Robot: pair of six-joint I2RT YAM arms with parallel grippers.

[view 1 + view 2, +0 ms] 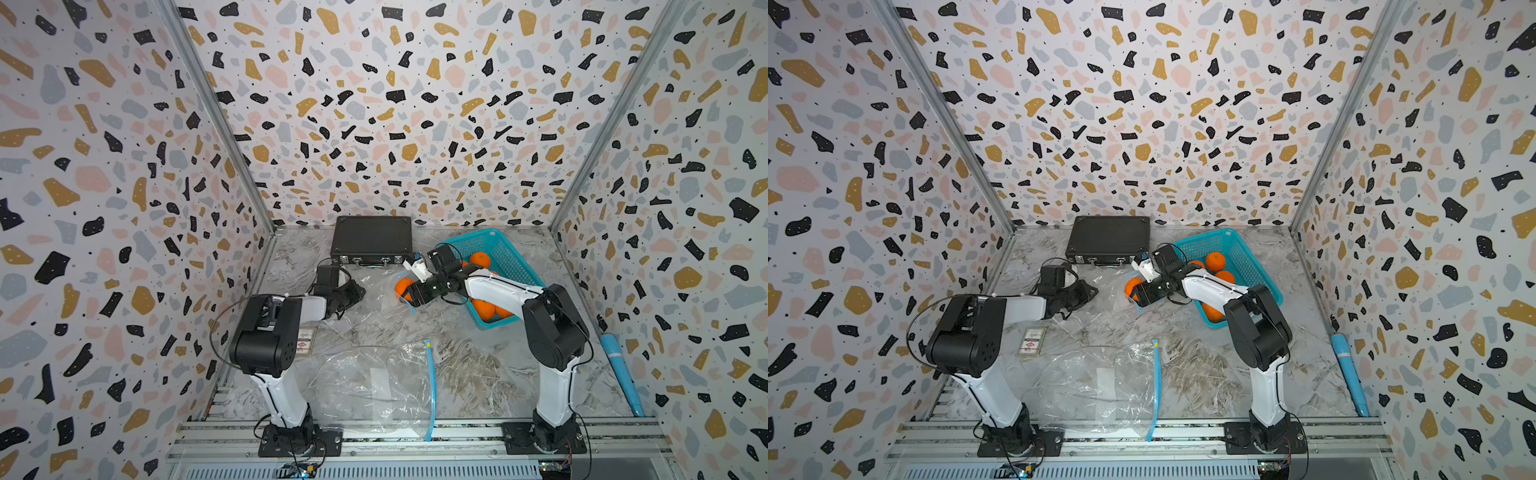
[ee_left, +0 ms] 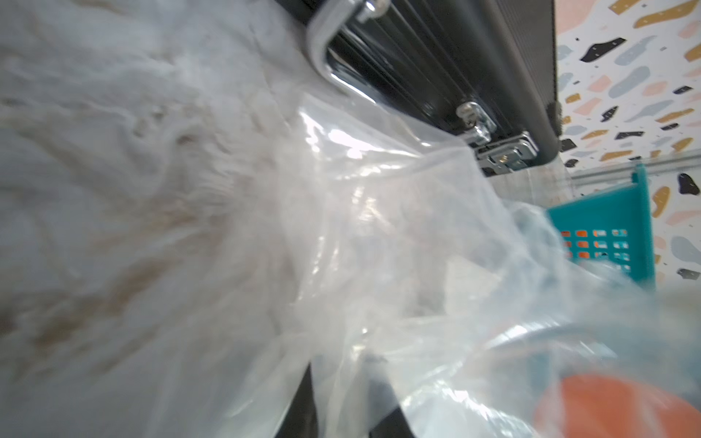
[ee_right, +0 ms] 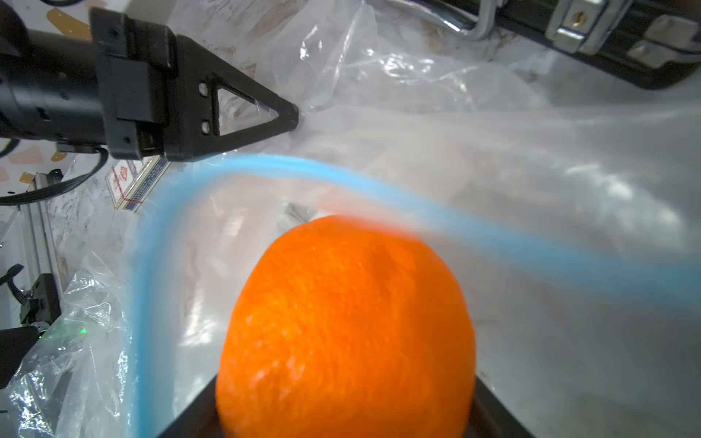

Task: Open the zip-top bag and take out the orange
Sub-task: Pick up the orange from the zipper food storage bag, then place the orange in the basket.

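Observation:
My right gripper (image 1: 409, 293) (image 3: 341, 409) is shut on the orange (image 1: 402, 286) (image 1: 1132, 286) (image 3: 349, 322), one black finger on each side of it. The orange sits at the open mouth of the clear zip-top bag (image 1: 380, 303) (image 3: 493, 151). The bag's blue zip strip (image 3: 341, 167) curves around and over the fruit. My left gripper (image 1: 358, 291) (image 2: 340, 362) pinches the bag's plastic at its far end. In the right wrist view its fingertips (image 3: 292, 119) meet on the film. The orange (image 2: 614, 405) shows blurred through the plastic in the left wrist view.
A teal basket (image 1: 500, 245) with several oranges stands right behind my right arm. A black case (image 1: 372, 239) lies at the back wall. Another clear bag (image 1: 374, 382) lies flat near the front rail, a card pack (image 1: 305, 340) by my left arm, a blue tube (image 1: 619, 370) along the right wall.

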